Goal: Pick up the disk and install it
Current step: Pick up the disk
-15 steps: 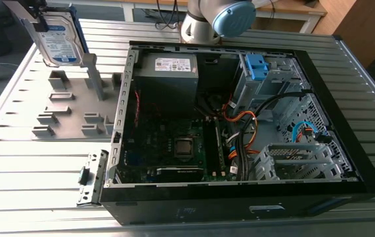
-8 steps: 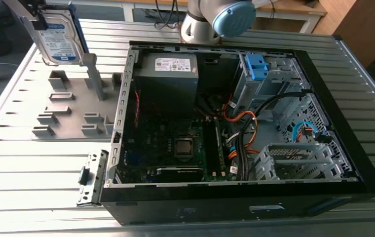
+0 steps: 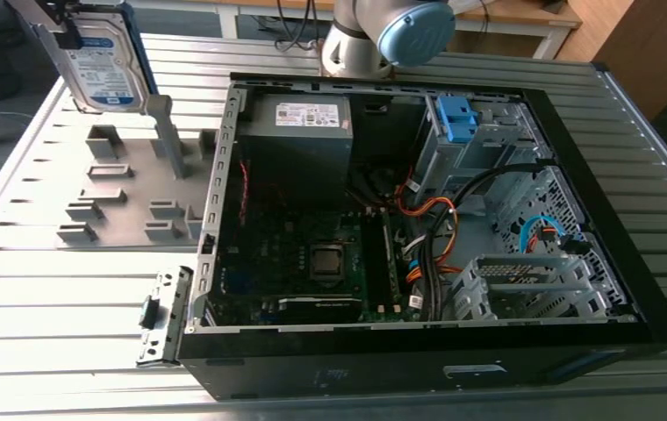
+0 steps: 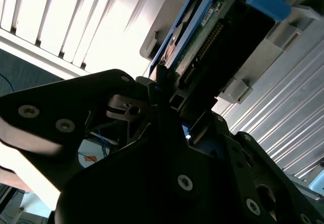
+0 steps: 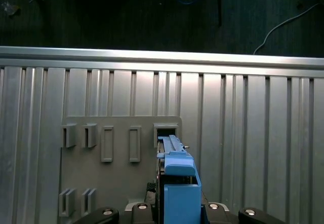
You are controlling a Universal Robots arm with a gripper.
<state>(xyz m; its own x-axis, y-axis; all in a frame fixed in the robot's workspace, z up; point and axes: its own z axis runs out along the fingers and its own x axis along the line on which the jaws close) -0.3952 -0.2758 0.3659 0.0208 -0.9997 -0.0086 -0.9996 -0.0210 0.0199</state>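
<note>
The end effector (image 4: 174,102) clamps the disk (image 3: 105,66) on edge, clear above the rack (image 3: 123,206) beneath. A firm, straight hold looks key to avoid snagging.

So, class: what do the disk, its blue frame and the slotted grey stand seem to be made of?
The disk looks like silvery metal with a glossy paper label, going by its sheen. The frame looks like smooth moulded plastic, given its even blue colour. The stand is matt grey, probably plastic or painted metal; its look leaves that open.

Harsh glare on ribbed table (image 3: 64,298); foreground deeply shadowed
</note>
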